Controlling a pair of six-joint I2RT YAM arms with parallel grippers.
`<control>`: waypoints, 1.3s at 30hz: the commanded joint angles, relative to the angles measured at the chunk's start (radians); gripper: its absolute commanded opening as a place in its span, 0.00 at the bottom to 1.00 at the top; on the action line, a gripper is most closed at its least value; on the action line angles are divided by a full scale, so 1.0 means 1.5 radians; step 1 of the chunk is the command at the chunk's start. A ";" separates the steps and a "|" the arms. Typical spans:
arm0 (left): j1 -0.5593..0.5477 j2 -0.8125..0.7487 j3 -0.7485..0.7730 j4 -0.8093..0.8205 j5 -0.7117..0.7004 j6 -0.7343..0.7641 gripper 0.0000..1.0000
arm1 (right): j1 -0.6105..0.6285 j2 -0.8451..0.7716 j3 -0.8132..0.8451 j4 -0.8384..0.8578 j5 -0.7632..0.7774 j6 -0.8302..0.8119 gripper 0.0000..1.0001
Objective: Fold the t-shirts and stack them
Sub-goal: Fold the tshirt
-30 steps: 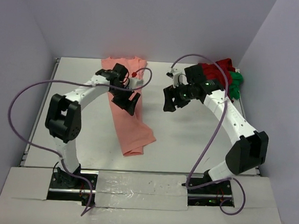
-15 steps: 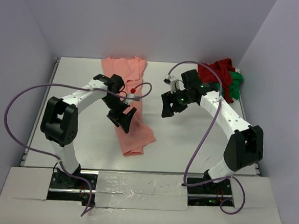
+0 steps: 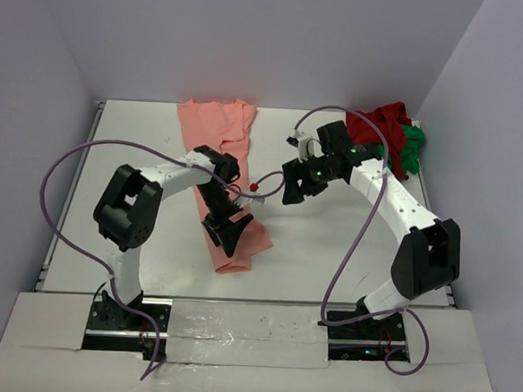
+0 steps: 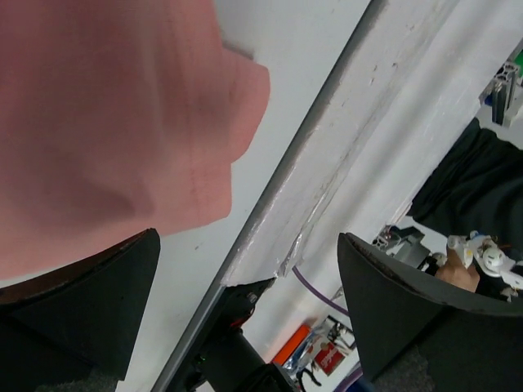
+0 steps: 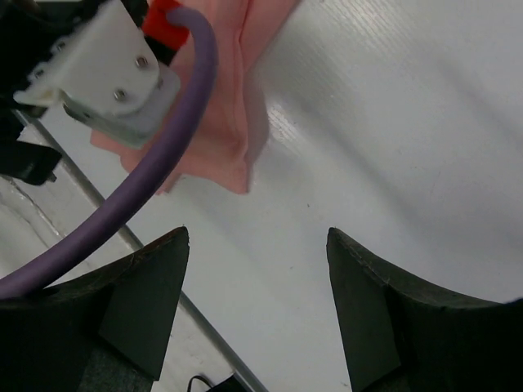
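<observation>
The salmon-pink t-shirt (image 3: 214, 128) lies as a long folded strip from the back of the table down to its near end (image 3: 235, 264). My left gripper (image 3: 227, 232) is open and empty, hovering over the strip's near end; the pink cloth (image 4: 106, 106) fills the upper left of the left wrist view. My right gripper (image 3: 295, 188) is open and empty above bare table, right of the strip; the shirt's edge (image 5: 233, 122) shows in the right wrist view. The dark red t-shirt (image 3: 380, 123) and bright green t-shirt (image 3: 412, 146) lie bunched at the back right corner.
The white table (image 3: 329, 255) is walled at the back and sides. Its near edge is a metal rail with taped board (image 4: 327, 163). A purple cable (image 5: 139, 196) and the left arm's white wrist part (image 5: 106, 73) cross the right wrist view.
My left gripper has swung from the strip's middle down toward its near end, towards me. My right gripper has sunk slightly and stayed open.
</observation>
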 commanded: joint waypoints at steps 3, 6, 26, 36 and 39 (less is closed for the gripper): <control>-0.033 0.029 -0.023 -0.011 -0.016 0.007 0.99 | -0.003 0.002 0.028 0.014 -0.009 0.001 0.75; -0.031 0.018 -0.048 0.017 -0.064 -0.028 0.99 | -0.003 -0.007 0.022 0.016 -0.009 -0.003 0.76; -0.035 0.075 -0.031 0.066 -0.092 -0.093 0.99 | -0.004 -0.030 0.033 0.014 -0.005 -0.012 0.76; -0.038 0.079 -0.043 0.136 -0.075 -0.095 0.99 | -0.004 0.048 -0.012 0.051 -0.094 0.012 0.73; -0.039 0.050 -0.069 0.184 -0.123 -0.114 0.99 | -0.005 0.063 -0.019 0.067 -0.125 0.014 0.71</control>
